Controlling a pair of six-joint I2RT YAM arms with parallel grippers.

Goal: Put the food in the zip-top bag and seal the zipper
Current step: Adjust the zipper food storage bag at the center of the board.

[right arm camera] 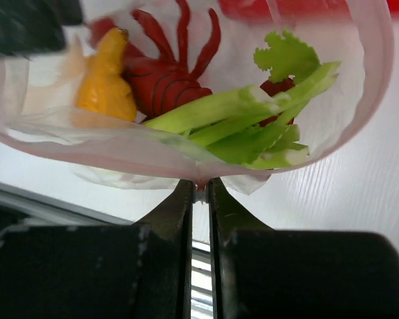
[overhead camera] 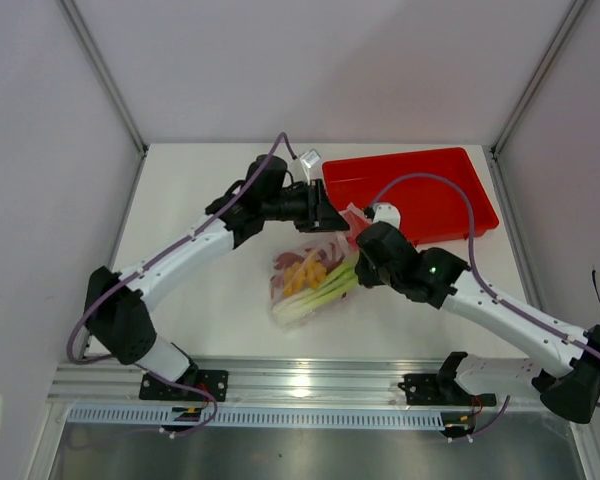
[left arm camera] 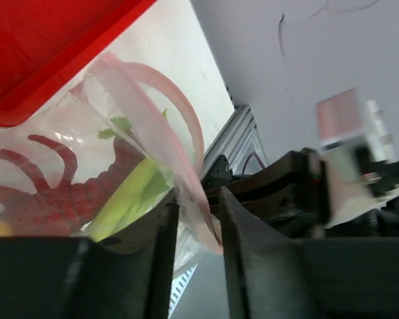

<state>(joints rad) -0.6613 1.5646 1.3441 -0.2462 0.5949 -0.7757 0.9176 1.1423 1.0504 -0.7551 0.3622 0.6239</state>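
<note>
The clear zip-top bag (overhead camera: 305, 275) lies in the middle of the table with its mouth lifted toward the red tray. Inside are the green stalk (overhead camera: 330, 283), the yellow-orange pieces (overhead camera: 298, 277) and the dark red spiky piece (overhead camera: 279, 290). My left gripper (overhead camera: 330, 215) has its jaws narrowly apart, and the bag's rim fills the gap (left arm camera: 198, 203). The pinkish zipper (left arm camera: 189, 116) loops open above it. My right gripper (right arm camera: 199, 189) is shut on the rim's lower edge. Above it, the stalk (right arm camera: 246, 113), yellow piece (right arm camera: 103, 83) and red piece (right arm camera: 166, 73) show through the film.
The red tray (overhead camera: 450, 165) stands at the back right, just beyond both grippers, and fills the top left of the left wrist view (left arm camera: 46, 46). The right arm (left arm camera: 286, 186) is close beside my left gripper. An aluminium rail (overhead camera: 310, 385) runs along the near edge.
</note>
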